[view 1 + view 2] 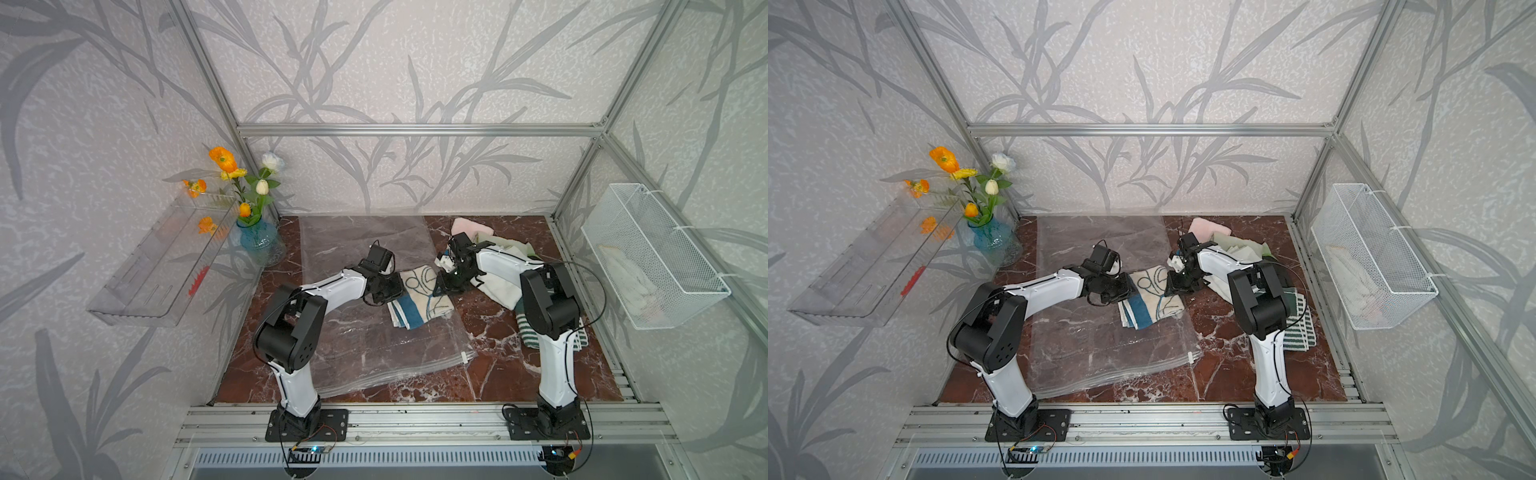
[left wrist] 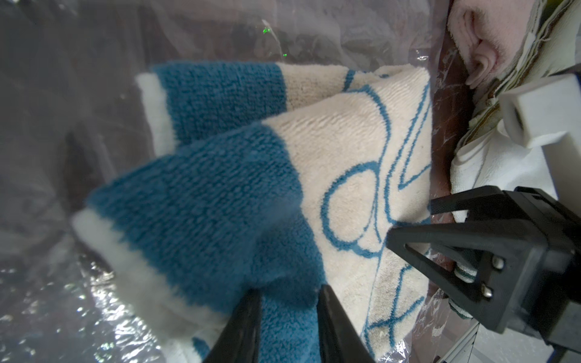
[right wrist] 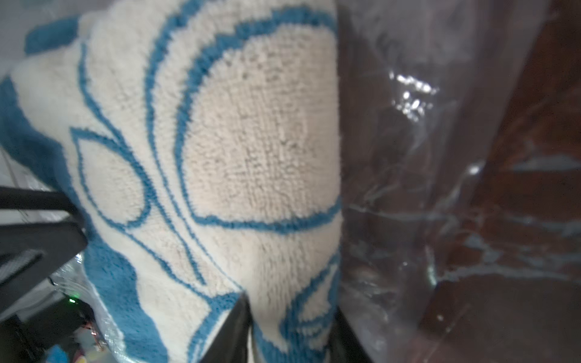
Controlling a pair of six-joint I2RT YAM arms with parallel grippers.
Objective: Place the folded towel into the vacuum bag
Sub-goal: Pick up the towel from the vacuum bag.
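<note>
Both arms sit closest to the top camera, left arm (image 1: 332,286) and right arm (image 1: 552,365) bent in toward each other over the middle. Biggest thing under them is the marble table (image 1: 498,332), then the vacuum bag (image 1: 357,332) (image 1: 1092,332) lying flat across its left-centre, clear and crinkly in both top views. Folded towel (image 1: 419,299), cream with blue lines and a blue band, is lying at the bag's right side; whether it's on top of the plastic or under a layer, I honestly can't tell. Left claw (image 2: 289,301) is closing over the towel's blue end, fingers still part-open. Right claw (image 3: 290,305) is part-open at the cream edge on the opposite side. Smallest bit: white zip slider (image 1: 463,356) at the bag's near right corner
</note>
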